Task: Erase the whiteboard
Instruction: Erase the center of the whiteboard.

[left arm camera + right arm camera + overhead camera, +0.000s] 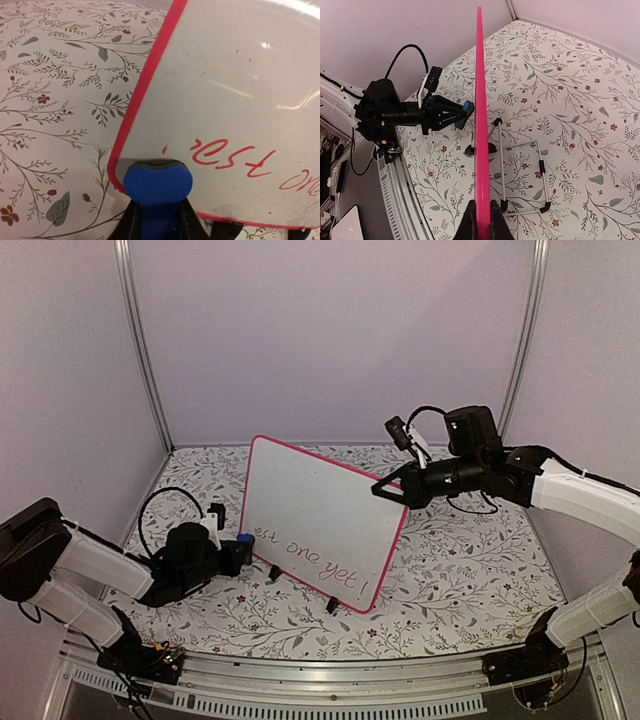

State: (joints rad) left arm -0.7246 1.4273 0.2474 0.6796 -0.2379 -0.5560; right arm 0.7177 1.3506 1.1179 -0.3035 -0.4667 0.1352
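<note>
Blue eraser at whiteboard corner

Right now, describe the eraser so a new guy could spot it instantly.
Find the pink-framed whiteboard standing mid-table on the floral cloth. At its lower corner on the left arm's side, the left gripper is shut on the eraser. It is the only blue thing here: a small block with a dark pad face.

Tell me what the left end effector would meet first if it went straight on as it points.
The whiteboard, at its lower corner beside the red writing. The blue eraser in the left end effector is right at the board there; whether it touches, I cannot tell.
</note>
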